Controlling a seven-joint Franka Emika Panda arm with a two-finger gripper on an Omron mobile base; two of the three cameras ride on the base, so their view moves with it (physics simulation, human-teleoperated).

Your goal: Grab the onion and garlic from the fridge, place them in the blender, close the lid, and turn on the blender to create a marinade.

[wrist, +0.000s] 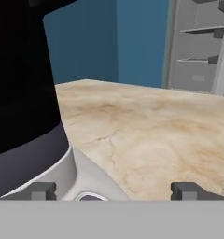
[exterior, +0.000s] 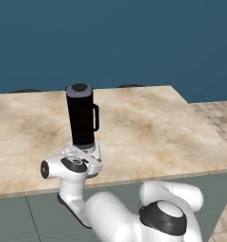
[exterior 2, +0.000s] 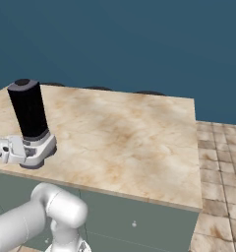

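The lid [exterior: 79,88] sits on top of the blender [exterior: 82,118], so the step in hand looks like switching it on; the blender stands near the front edge of the desk [exterior: 148,132], and the gripper [wrist: 114,191] hangs low at its white base with the jaws wide apart, clamped on nothing; the next move probably calls for a fingertip pressed squarely on the button panel; the panel itself is barely visible, cut off at the bottom of the hand view; whether onion and garlic are inside cannot be told through the black jar; the fridge [wrist: 198,46] stands far behind.
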